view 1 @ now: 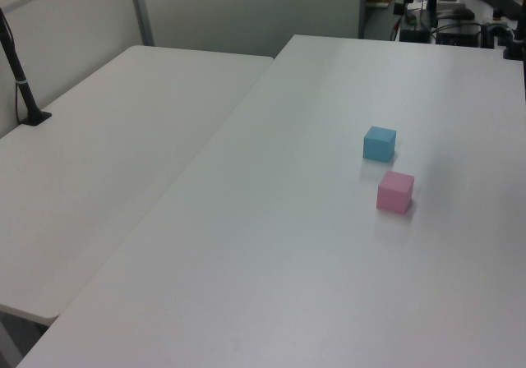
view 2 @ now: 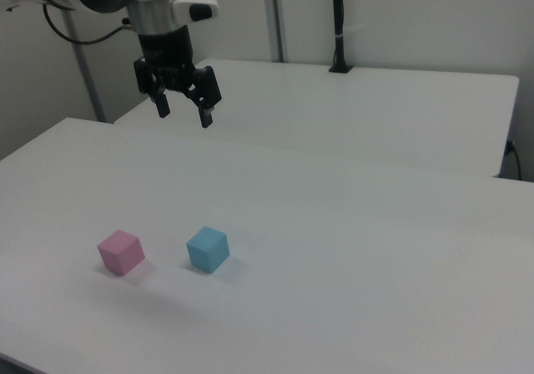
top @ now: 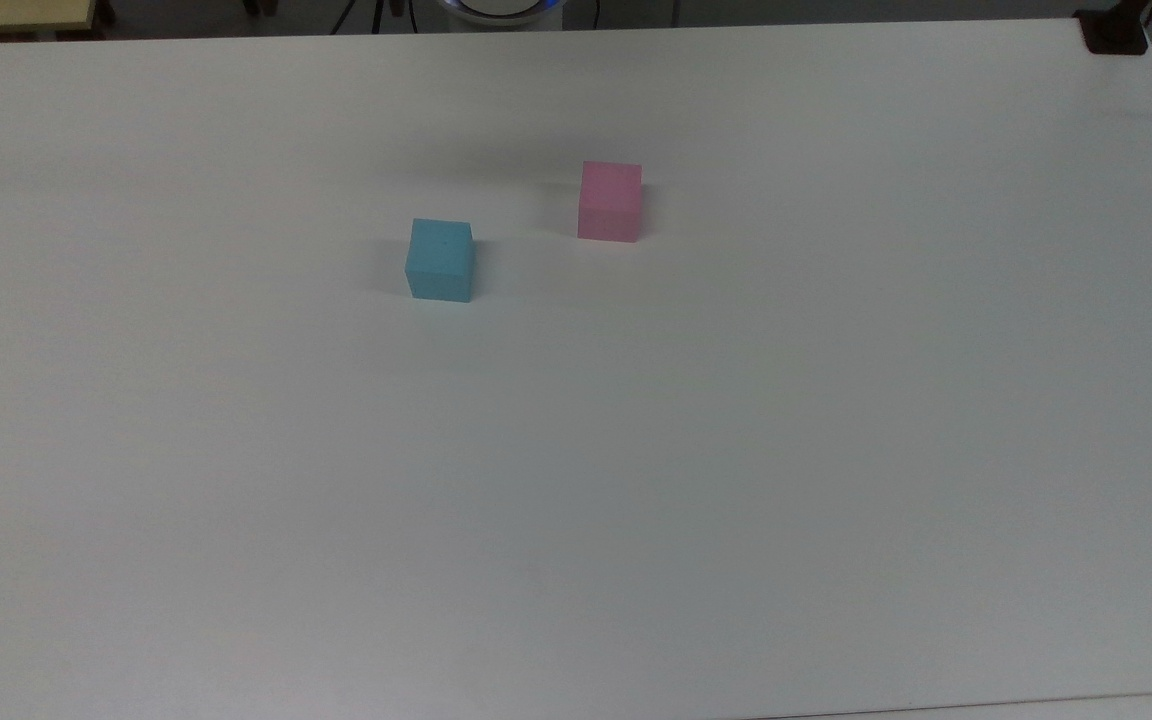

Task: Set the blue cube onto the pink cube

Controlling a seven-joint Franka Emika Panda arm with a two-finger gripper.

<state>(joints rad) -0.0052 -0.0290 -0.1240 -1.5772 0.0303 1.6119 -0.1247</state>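
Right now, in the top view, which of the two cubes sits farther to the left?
The blue cube. In the top view it sits to the left of the pink cube and a little nearer the bottom edge, with bare table between them.

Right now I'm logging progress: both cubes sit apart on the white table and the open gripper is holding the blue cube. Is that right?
Not quite. In the right view the gripper is open but empty, high above the table; the blue cube rests on the table, apart from the pink cube.
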